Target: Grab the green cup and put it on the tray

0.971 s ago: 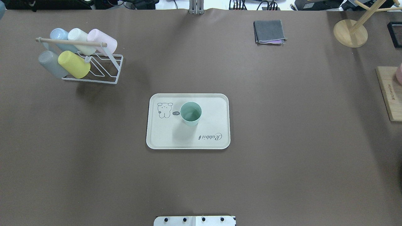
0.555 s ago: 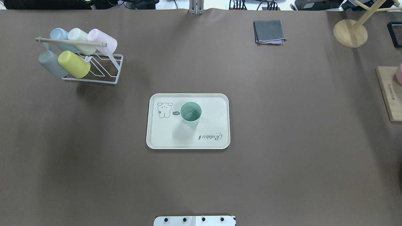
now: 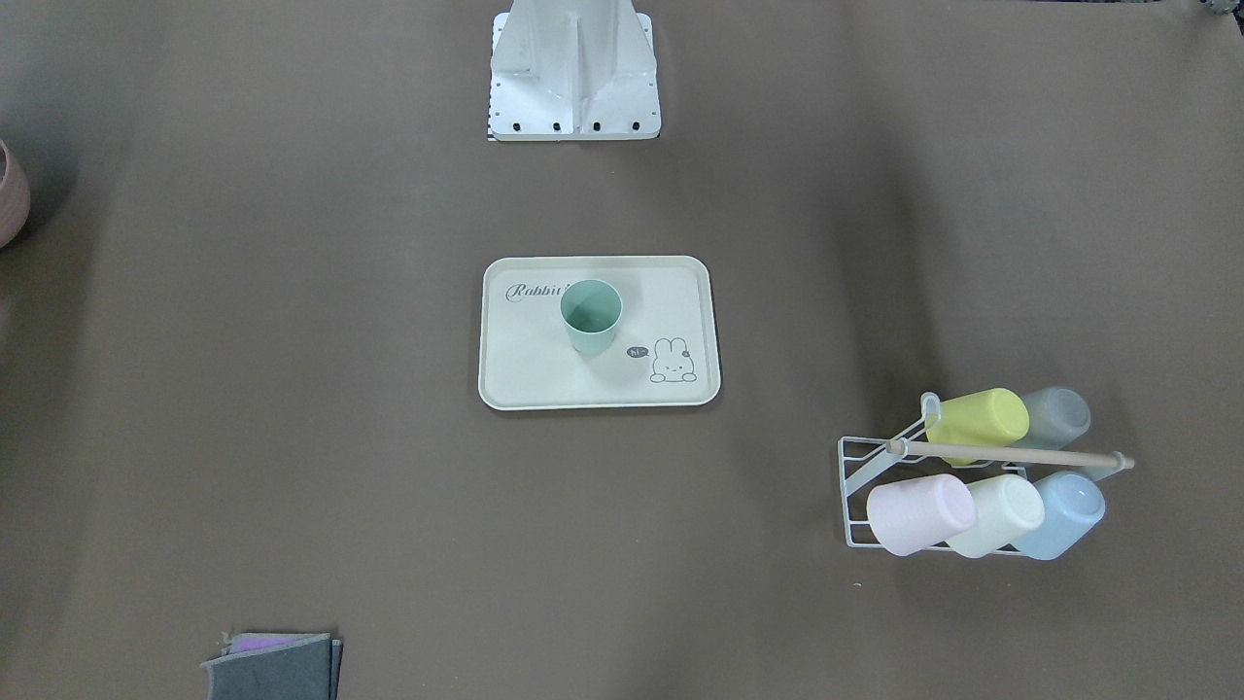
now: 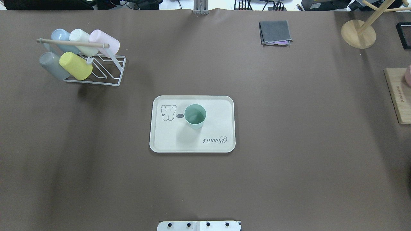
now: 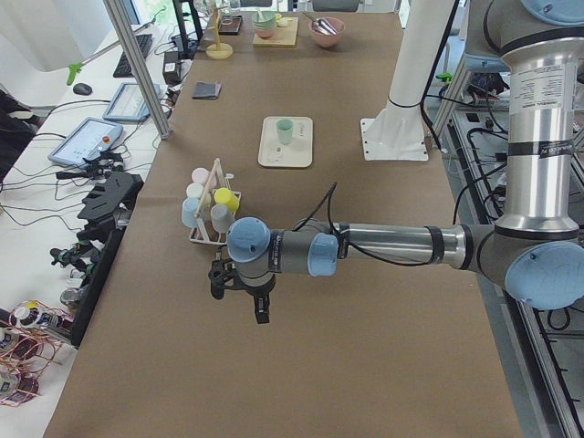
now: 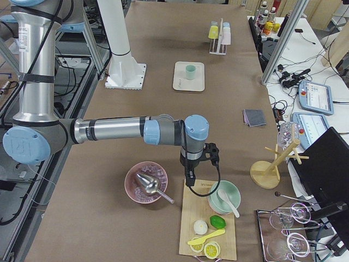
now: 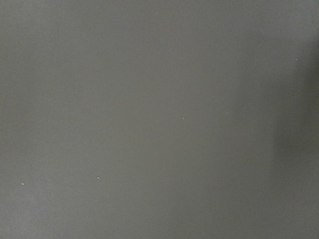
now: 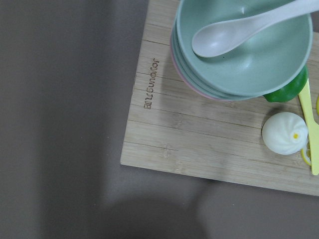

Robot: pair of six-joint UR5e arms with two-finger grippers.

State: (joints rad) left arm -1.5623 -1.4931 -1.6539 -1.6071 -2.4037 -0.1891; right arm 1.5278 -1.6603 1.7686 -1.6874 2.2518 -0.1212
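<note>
The green cup (image 4: 195, 116) stands upright on the cream tray (image 4: 218, 110), near its middle, between the bunny drawing and the "Rabbit" script. Cup (image 3: 590, 315) and tray (image 3: 544, 374) also show in the front-facing view. Neither gripper is near them. My left gripper (image 5: 260, 308) hangs over bare table past the cup rack, far from the tray (image 5: 272, 157). My right gripper (image 6: 188, 179) hangs over the edge of a wooden board, far from the tray (image 6: 180, 83). Both show only in the side views, and both are open.
A white wire rack (image 4: 106, 69) at the far left holds several cups, among them a yellow-green one (image 4: 75, 65). A folded grey cloth (image 4: 275, 32) lies at the back. A wooden board (image 8: 209, 139) holds stacked bowls (image 8: 244, 55) with a spoon. A pink bowl (image 6: 145, 183) sits beside it.
</note>
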